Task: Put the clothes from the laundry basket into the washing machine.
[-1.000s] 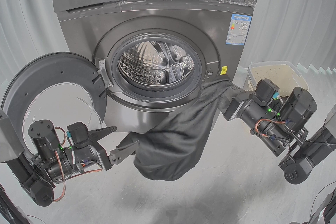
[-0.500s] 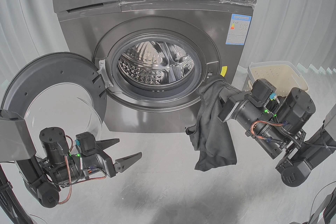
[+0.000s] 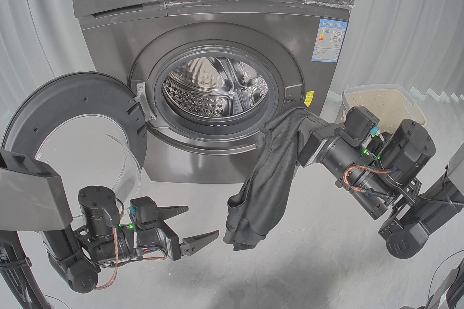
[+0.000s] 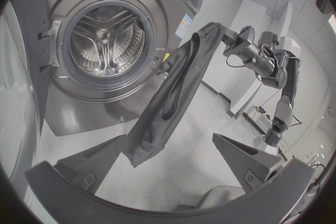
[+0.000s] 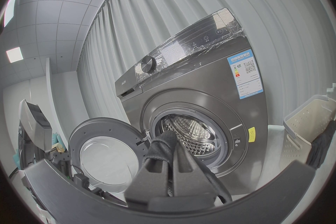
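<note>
Garment [image 3: 270, 170], dark, clamped in right hand [image 5: 171, 165] before washing machine [image 3: 121, 49]; left hand [image 3: 203, 221] spread wide; blue label [image 3: 329, 40] on front.

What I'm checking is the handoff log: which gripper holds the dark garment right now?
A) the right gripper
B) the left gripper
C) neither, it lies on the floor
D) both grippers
A: the right gripper is shut on the dark garment, which hangs from it before the washing machine, while the left gripper is open near its lower end, gripping nothing.
</note>
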Robot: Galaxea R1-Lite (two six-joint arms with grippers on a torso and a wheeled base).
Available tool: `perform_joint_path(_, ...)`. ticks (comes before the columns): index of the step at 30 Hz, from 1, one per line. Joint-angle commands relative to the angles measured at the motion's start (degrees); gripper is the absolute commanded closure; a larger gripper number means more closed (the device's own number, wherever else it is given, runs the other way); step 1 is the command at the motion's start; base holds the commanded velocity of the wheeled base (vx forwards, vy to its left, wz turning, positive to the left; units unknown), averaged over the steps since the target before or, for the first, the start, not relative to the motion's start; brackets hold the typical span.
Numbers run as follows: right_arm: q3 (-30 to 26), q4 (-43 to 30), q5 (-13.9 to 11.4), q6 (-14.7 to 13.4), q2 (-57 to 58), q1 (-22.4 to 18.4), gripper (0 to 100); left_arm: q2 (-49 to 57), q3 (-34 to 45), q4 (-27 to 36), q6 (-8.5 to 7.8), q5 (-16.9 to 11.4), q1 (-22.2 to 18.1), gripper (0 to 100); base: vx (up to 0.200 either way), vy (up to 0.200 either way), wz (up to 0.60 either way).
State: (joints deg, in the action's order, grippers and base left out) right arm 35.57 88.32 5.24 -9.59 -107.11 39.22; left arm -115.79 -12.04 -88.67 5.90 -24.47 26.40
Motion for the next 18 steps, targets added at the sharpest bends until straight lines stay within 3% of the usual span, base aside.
perform_joint_path(1, 0.46, 0.01, 0.65, 0.01, -0.38, 1.74, 100, -5.59, -2.11, -0.01, -1.07, -0.05, 1.1, 0, 0.0, 0.0, 0.0)
perform_joint_path(4, 1.52, -0.08, 2.23, 0.1, -1.17, 2.36, 100, -6.38, -2.63, -0.01, -1.15, -0.05, 1.1, 0, 0.0, 0.0, 0.0)
perform_joint_path(18, 4.42, -0.43, 2.49, 0.1, -3.99, 5.43, 100, -14.12, -9.66, -0.1, -2.12, 0.21, 0.67, 0, 0.0, 0.0, 0.0)
